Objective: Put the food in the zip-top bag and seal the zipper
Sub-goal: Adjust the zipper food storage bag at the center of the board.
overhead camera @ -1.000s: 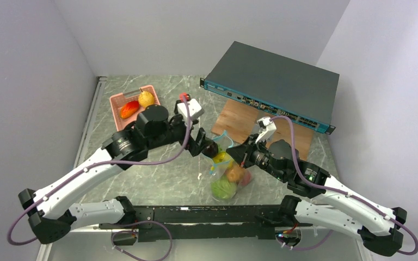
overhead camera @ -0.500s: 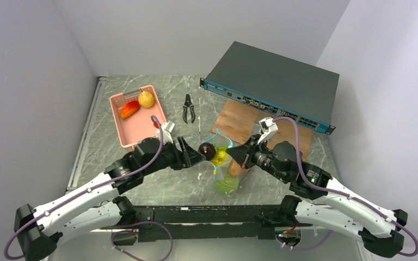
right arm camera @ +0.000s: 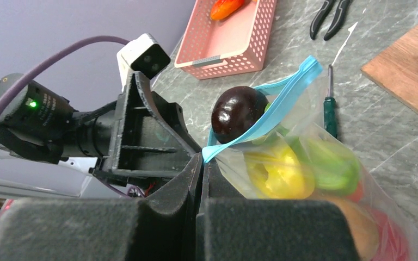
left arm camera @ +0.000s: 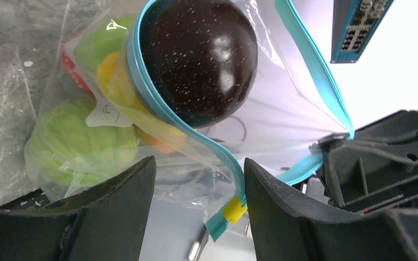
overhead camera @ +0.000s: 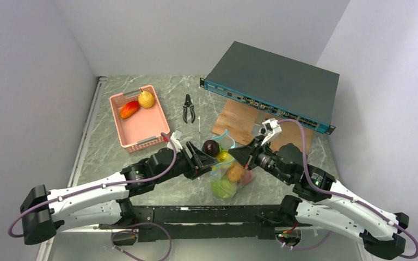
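The clear zip-top bag point(overhead camera: 228, 174) hangs at the table's middle with yellow, green, orange and red food inside. A dark maroon fruit point(overhead camera: 211, 147) sits in its open mouth, also in the left wrist view point(left arm camera: 198, 60) and the right wrist view point(right arm camera: 238, 113). My right gripper point(right arm camera: 202, 160) is shut on the teal zipper strip point(right arm camera: 283, 95) and holds the bag up. My left gripper point(left arm camera: 200, 163) is open at the bag's left side. The strip's end with a yellow tab point(left arm camera: 234, 209) lies between its jaws, close to the right finger.
A pink basket point(overhead camera: 141, 128) at the back left holds a red-orange piece point(overhead camera: 129, 109) and a yellow pear point(overhead camera: 146, 99). Black pliers point(overhead camera: 188, 107) lie beside it. A green screwdriver point(right arm camera: 331, 109) lies behind the bag. A wooden board point(overhead camera: 239, 122) and a network switch point(overhead camera: 272, 81) stand at the back right.
My left arm has dropped low and pulled back toward the near edge, its gripper staying at the bag's left. The dark fruit now rests in the bag's mouth. The right gripper has held its grip.
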